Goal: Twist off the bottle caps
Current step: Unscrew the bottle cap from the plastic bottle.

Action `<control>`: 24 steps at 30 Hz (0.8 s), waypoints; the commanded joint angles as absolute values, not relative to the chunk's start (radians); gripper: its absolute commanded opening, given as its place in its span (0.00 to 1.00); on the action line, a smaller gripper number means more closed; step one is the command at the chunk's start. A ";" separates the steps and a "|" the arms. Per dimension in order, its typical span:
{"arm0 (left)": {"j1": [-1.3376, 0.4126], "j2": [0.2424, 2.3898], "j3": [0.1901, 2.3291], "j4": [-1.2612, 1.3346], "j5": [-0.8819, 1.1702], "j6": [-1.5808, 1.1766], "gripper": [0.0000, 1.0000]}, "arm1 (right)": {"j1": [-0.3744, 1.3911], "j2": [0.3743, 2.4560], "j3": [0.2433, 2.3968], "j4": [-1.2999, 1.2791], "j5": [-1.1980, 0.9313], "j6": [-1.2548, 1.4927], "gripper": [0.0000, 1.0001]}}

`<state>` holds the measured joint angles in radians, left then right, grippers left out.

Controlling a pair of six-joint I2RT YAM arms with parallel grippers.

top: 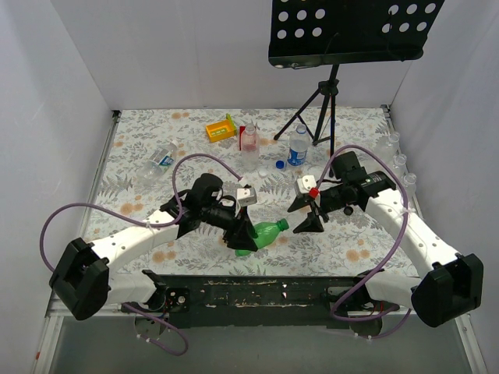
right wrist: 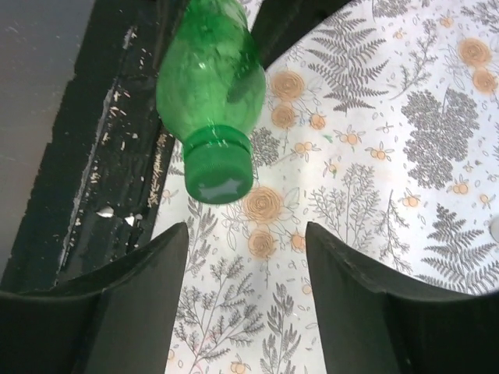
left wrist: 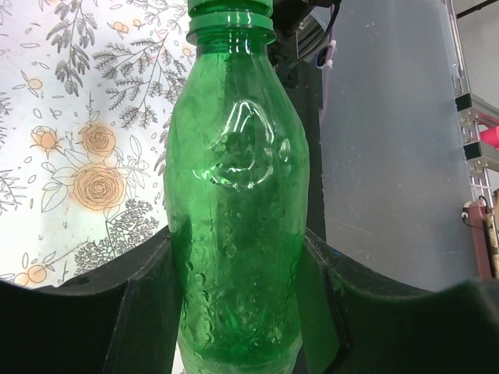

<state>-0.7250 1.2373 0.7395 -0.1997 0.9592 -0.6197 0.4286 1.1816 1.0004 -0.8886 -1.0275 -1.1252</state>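
green bottle (left wrist: pixel 238 195), translucent, green cap (right wrist: pixel 221 173) on, lies clamped between the left fingers (left wrist: pixel 140 312); right fingers (right wrist: pixel 132 296) spread wide, empty.

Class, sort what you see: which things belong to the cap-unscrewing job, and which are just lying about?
Job: green bottle, its cap, left tool gripping it, open right tool, pink bottle, blue-label bottle.
Lying about: yellow box, tripod stand.
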 commanded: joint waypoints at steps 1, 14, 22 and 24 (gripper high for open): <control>-0.732 1.167 0.742 -0.221 0.931 -0.598 0.02 | 0.410 1.157 1.032 -0.848 -0.992 -1.012 0.72; -0.744 1.092 0.690 -0.221 0.798 -0.551 0.03 | 0.293 1.103 0.989 -0.873 -1.054 -0.977 0.81; -0.795 1.054 0.660 -0.192 0.614 -0.526 0.03 | 0.190 1.069 0.951 -0.858 -1.161 -0.919 0.82; -0.822 1.045 0.652 -0.173 0.554 -0.522 0.03 | 0.173 1.071 0.943 -0.816 -1.186 -0.842 0.82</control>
<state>-0.7792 1.0916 0.6697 -0.2108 0.6910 -0.5522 0.2039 1.0882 0.9543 -0.8631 -1.0935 -0.9512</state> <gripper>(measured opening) 0.486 0.819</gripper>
